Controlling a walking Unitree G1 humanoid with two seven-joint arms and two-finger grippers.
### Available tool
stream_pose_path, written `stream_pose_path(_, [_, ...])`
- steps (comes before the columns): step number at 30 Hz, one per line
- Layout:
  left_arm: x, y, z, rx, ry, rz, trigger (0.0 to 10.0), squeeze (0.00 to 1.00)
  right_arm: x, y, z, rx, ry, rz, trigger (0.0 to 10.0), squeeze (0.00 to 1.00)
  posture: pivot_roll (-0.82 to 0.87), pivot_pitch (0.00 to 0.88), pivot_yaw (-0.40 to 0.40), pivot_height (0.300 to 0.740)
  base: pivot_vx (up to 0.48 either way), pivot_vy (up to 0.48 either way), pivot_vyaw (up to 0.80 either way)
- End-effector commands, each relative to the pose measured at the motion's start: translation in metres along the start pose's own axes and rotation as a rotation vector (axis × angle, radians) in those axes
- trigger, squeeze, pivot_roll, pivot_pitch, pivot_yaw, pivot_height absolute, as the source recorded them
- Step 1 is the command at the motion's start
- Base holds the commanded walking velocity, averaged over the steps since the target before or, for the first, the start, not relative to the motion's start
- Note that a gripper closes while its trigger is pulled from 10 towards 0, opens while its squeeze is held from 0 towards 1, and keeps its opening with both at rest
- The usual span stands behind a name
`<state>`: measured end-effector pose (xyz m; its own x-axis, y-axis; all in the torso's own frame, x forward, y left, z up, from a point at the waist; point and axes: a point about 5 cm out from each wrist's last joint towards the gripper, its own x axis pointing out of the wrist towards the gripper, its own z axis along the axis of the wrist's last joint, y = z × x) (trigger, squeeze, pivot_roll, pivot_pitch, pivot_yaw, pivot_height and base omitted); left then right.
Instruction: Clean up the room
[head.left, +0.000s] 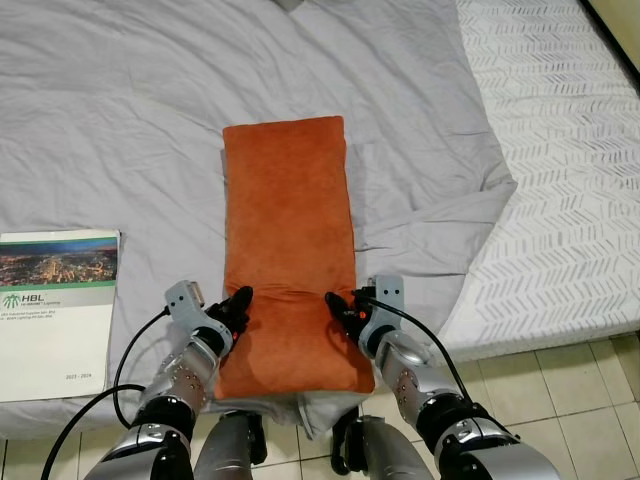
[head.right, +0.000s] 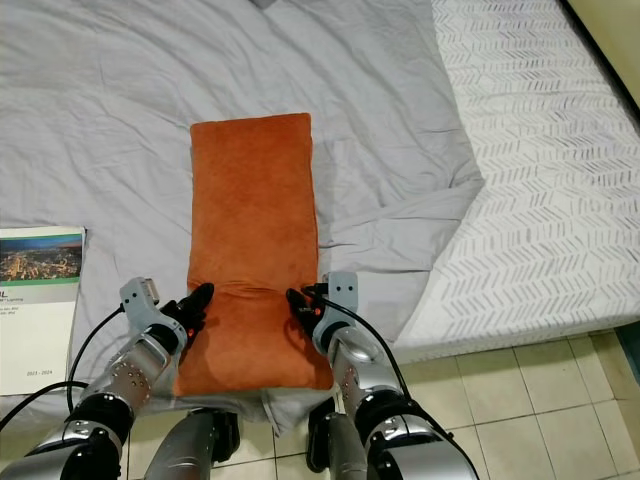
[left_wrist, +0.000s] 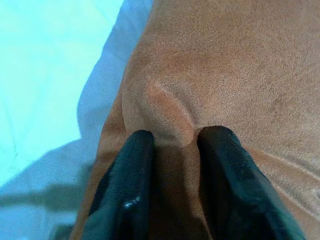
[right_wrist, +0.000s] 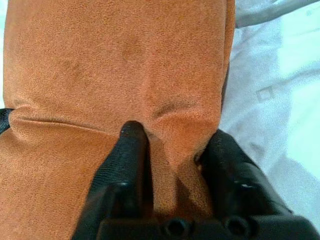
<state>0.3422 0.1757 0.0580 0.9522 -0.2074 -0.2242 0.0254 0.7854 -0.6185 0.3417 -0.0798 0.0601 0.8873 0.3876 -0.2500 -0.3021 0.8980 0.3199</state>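
A grey sheet (head.left: 130, 110) covers the bed (head.left: 560, 180); a calendar (head.left: 55, 310) lies cut off at the frame edge. The orange pillow (head.left: 288, 240) lies centred, near end pinched by the left gripper (head.left: 236, 306) and right gripper (head.left: 340, 307), each clenched on a fabric fold.

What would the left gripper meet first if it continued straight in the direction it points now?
The orange pillow. The left gripper already pinches a fold at the pillow's left edge, so pushing on would probably only press deeper into the cushion toward its middle, where the right gripper grips the opposite edge.
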Motion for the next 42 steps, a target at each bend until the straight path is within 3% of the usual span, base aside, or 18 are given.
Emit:
stream_pose_path(1, [-0.016,0.024,-0.035,0.002,0.133,0.12,0.0,0.0,-0.035,-0.042,-0.062,0.088,0.233,-0.214,0.0,0.0,0.01,0.519,-0.124,0.74,0.0,0.0,0.0])
stream_pose_path(6, [-0.019,0.022,-0.051,0.091,0.199,0.116,0.0,0.0,-0.038,-0.043,-0.068,0.089,0.252,-0.216,0.0,0.0,0.01,0.494,-0.118,0.74,0.0,0.0,0.0])
stream_pose_path(8, [-0.02,0.017,-0.055,0.186,0.211,0.049,0.0,0.0,-0.038,-0.042,-0.066,0.078,0.242,-0.192,0.0,0.0,0.02,0.426,-0.111,0.74,0.0,0.0,0.0])
stream_pose_path(9, [-0.019,0.011,-0.055,0.248,0.203,-0.007,0.0,0.0,-0.037,-0.043,-0.061,0.061,0.216,-0.174,0.0,0.0,0.02,0.394,-0.11,0.74,0.0,0.0,0.0])
stream_pose_path(12, [-0.018,0.009,-0.052,0.271,0.185,-0.029,0.0,0.0,-0.036,-0.044,-0.059,0.043,0.205,-0.171,0.0,0.0,0.02,0.378,-0.107,0.74,0.0,0.0,0.0])
stream_pose_path(14, [-0.016,-0.002,-0.042,0.318,0.123,-0.101,0.0,0.0,-0.035,-0.048,-0.049,0.043,0.157,-0.165,0.0,0.0,0.04,0.274,-0.093,0.74,0.0,0.0,0.0])
stream_pose_path(19, [-0.01,-0.044,0.008,0.387,-0.101,-0.253,0.0,0.0,-0.03,-0.062,0.01,-0.002,-0.115,-0.185,0.0,0.0,0.06,0.099,-0.057,0.74,0.0,0.0,0.0])
stream_pose_path(20, [-0.009,-0.055,0.028,0.416,-0.171,-0.279,0.0,0.0,-0.028,-0.059,0.038,-0.019,-0.233,-0.183,0.0,0.0,0.06,0.065,-0.052,0.74,0.0,0.0,0.0])
stream_pose_path(23, [-0.007,-0.064,0.042,0.468,-0.21,-0.299,0.0,0.0,-0.029,-0.057,0.062,-0.045,-0.331,-0.185,0.0,0.0,0.06,0.009,-0.049,0.74,0.0,0.0,0.0])
stream_pose_path(25, [-0.013,-0.078,0.056,0.54,-0.26,-0.333,0.0,0.0,-0.038,-0.048,0.09,-0.101,-0.461,-0.185,0.0,0.0,0.06,0.0,-0.046,0.74,0.0,0.0,0.0])
stream_pose_path(28, [-0.022,-0.086,0.06,0.595,-0.288,-0.357,0.0,0.0,-0.05,-0.041,0.105,-0.154,-0.552,-0.198,0.0,0.0,0.05,0.0,-0.043,0.74,0.0,0.0,0.0])
stream_pose_path(33, [-0.049,-0.096,0.037,0.623,-0.256,-0.378,0.0,0.0,-0.087,-0.037,0.091,-0.19,-0.607,-0.265,0.0,0.0,0.03,0.0,-0.041,0.74,0.0,0.0,0.0])
stream_pose_path(34, [-0.049,-0.097,0.033,0.623,-0.255,-0.367,2.7,0.0,-0.09,-0.038,0.085,-0.192,-0.591,-0.272,0.0,0.0,0.03,0.0,-0.042,0.74,0.0,0.0,0.0])
stream_pose_path(35, [-0.049,-0.097,0.033,0.623,-0.255,-0.367,2.7,0.0,-0.09,-0.038,0.085,-0.192,-0.591,-0.272,0.0,0.0,0.03,0.0,-0.042,0.74,0.0,0.0,0.0])
stream_pose_path(36, [-0.049,-0.097,0.026,0.614,-0.255,-0.337,10.0,0.0,-0.094,-0.037,0.078,-0.22,-0.562,-0.27,0.0,0.0,0.02,0.0,-0.041,0.74,0.0,0.0,0.0])
stream_pose_path(38, [-0.049,-0.097,0.024,0.604,-0.253,-0.323,10.0,0.0,-0.096,-0.035,0.076,-0.239,-0.551,-0.266,0.0,0.0,0.02,0.0,-0.041,0.74,0.0,0.0,0.0])
stream_pose_path(39, [-0.049,-0.095,0.022,0.599,-0.253,-0.299,10.0,0.0,-0.097,-0.036,0.074,-0.243,-0.54,-0.276,10.0,0.0,0.01,0.0,-0.037,0.74,0.0,0.0,0.0])
stream_pose_path(42, [-0.049,-0.092,0.011,0.649,-0.231,-0.255,10.0,0.0,-0.098,-0.044,0.067,-0.254,-0.493,-0.303,10.0,0.0,0.01,0.0,-0.033,0.74,0.0,-0.472,0.0])
